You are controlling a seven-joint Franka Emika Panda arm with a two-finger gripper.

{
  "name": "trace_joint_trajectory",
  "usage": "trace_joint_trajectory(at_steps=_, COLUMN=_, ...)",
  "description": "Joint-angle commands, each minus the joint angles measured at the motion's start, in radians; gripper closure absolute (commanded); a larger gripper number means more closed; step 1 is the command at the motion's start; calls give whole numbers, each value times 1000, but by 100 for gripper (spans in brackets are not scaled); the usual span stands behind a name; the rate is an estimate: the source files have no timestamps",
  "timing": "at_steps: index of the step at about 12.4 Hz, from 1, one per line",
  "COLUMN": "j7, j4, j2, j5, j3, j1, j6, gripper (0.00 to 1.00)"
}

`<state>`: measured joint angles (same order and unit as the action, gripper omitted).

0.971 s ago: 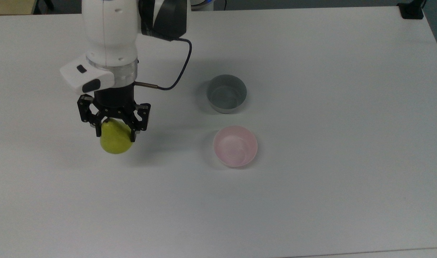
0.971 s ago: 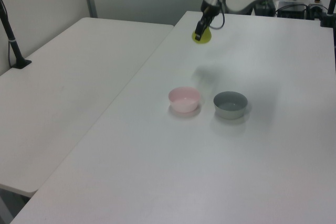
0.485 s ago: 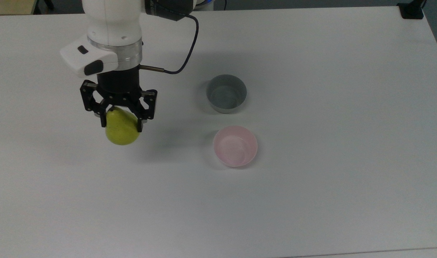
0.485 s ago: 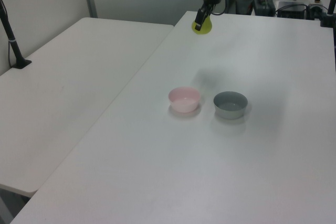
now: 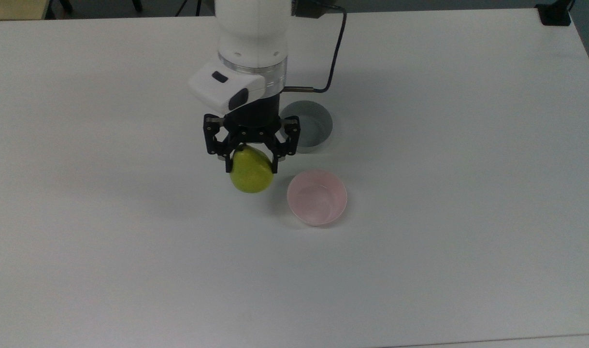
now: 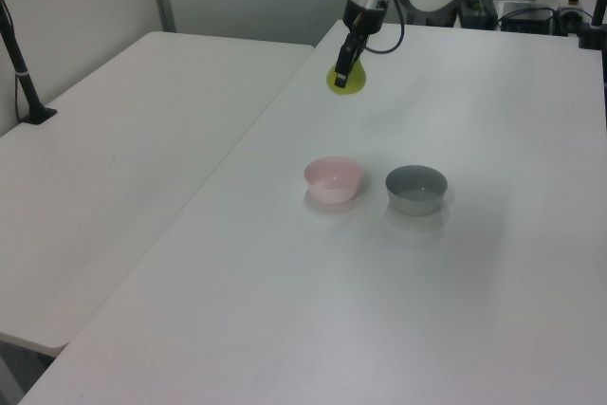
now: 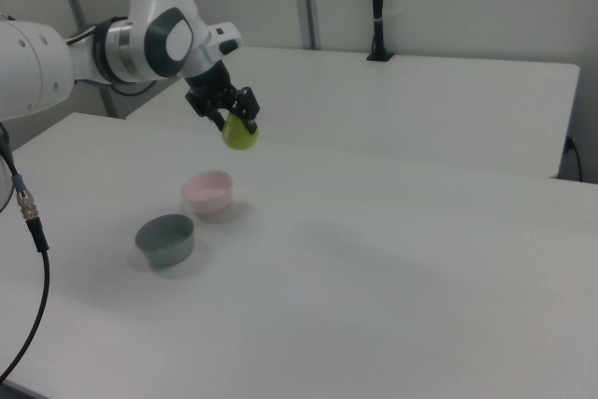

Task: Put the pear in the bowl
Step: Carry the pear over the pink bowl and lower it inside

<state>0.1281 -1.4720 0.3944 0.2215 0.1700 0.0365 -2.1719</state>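
My gripper (image 5: 251, 166) (image 6: 340, 75) (image 7: 240, 121) is shut on the upper part of the yellow-green pear (image 5: 251, 176) (image 6: 345, 81) (image 7: 240, 133), which hangs in the air well above the table. The pale pink bowl (image 5: 317, 196) (image 6: 333, 179) (image 7: 208, 192) stands empty on the table. In the top view the pear is just left of the pink bowl's rim; in the right view it hangs above and slightly right of the bowl.
An empty grey bowl (image 5: 309, 127) (image 6: 415, 188) (image 7: 165, 238) stands beside the pink one, partly covered by my gripper in the top view. The white table (image 5: 420, 266) spreads wide around both. A second white table (image 6: 104, 168) adjoins it.
My arm has carried the pear to the top view's right, from far left of the bowls to right beside the pink bowl. The grip on the pear has stayed shut.
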Motion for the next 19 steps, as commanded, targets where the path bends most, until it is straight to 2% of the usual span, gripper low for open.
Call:
trace_joint_trajectory(at_steps=1, j7=123, j4=-27, j2=-22, j5=91, j3=78, j1=-7, j6=23, gripper=47)
trace_joint_trajectory(at_steps=3, j7=191, j4=-31, j2=-22, j5=131, j3=108, j1=-29, j6=23, gripper=47)
trace_joint_trajectory(at_steps=7, j7=245, j4=-31, j2=-16, j5=156, j3=109, j1=-79, j6=18, gripper=47)
trace_joint_trajectory(at_steps=12, j7=251, j4=-66, j2=-5, j5=174, j3=109, j1=-95, j6=11, gripper=47)
trace_joint_trajectory(at_steps=15, j7=271, j4=-109, j2=18, j5=214, j3=109, j1=-96, j6=-37, gripper=47)
trace_joint_trajectory(at_steps=19, j7=297, j4=-114, j2=75, j5=263, j3=108, j1=-93, j6=-106, gripper=47)
